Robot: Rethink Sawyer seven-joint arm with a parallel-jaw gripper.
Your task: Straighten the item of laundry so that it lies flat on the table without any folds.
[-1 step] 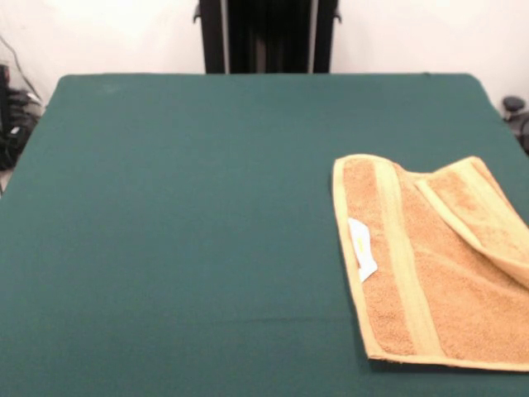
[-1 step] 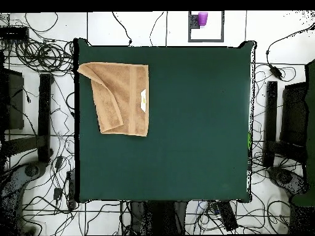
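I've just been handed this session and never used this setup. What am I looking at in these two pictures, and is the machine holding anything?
Both pictures show the same table, a large one with a dark green top. The front view is taken across the table towards the robot. The black upright at the top middle is the robot's stand. The overhead view looks straight down, turned half round, so the sides swap between the two.

The only thing on the table is the towel, orange-tan with paler bands and a small white label. It lies near one corner of the table, at the right in the front view and at the upper left from overhead. One corner is folded over onto the rest, so it is not yet flat.

The arm and its gripper show in neither picture, so nothing is seen being held.
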